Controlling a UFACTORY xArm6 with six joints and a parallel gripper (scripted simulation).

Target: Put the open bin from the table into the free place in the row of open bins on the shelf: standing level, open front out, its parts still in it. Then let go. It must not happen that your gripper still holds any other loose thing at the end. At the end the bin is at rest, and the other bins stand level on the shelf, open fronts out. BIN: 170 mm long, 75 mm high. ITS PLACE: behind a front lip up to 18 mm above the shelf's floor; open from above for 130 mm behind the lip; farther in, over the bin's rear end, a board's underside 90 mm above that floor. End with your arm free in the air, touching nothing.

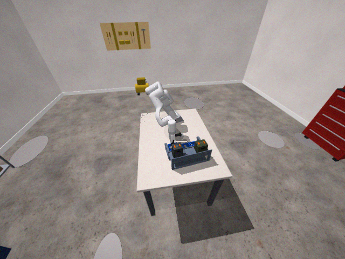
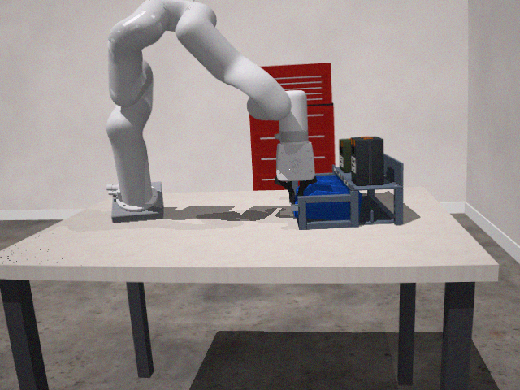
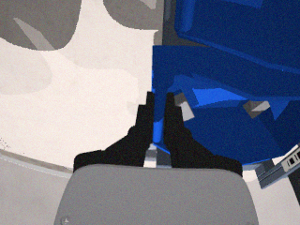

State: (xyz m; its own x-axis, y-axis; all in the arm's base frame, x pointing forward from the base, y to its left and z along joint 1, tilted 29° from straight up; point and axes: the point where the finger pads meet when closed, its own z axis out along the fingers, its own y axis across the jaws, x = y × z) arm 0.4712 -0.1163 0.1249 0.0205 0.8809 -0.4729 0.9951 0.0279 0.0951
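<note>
Across the pale table (image 1: 156,174) (image 2: 252,252) (image 3: 108,61), most of the carrying apparently done: white arm (image 1: 156,97) (image 2: 134,167) reaching over to the grey shelf (image 1: 192,161) (image 2: 354,210) (image 3: 277,174), with a dark box (image 1: 177,150) (image 2: 374,161) and a green box (image 1: 201,146) (image 2: 344,155) on its upper board. Task's blue bin (image 1: 170,147) (image 2: 327,210) (image 3: 211,128) at the end of the row, largely inside the shelf's frame, open front out; front end a little proud of the neighbouring bin (image 3: 234,28). Full seating behind the lip: impossible to confirm. Gripper (image 1: 172,141) (image 2: 296,200) (image 3: 158,103) closed on the bin's front wall. Left to do, by judgement: settling inward and level, letting go, backing off into free air. Only in the wrist view, pinched wall and small grey parts (image 3: 187,112) inside; only in the exterior view, side frame and height over the table.
</note>
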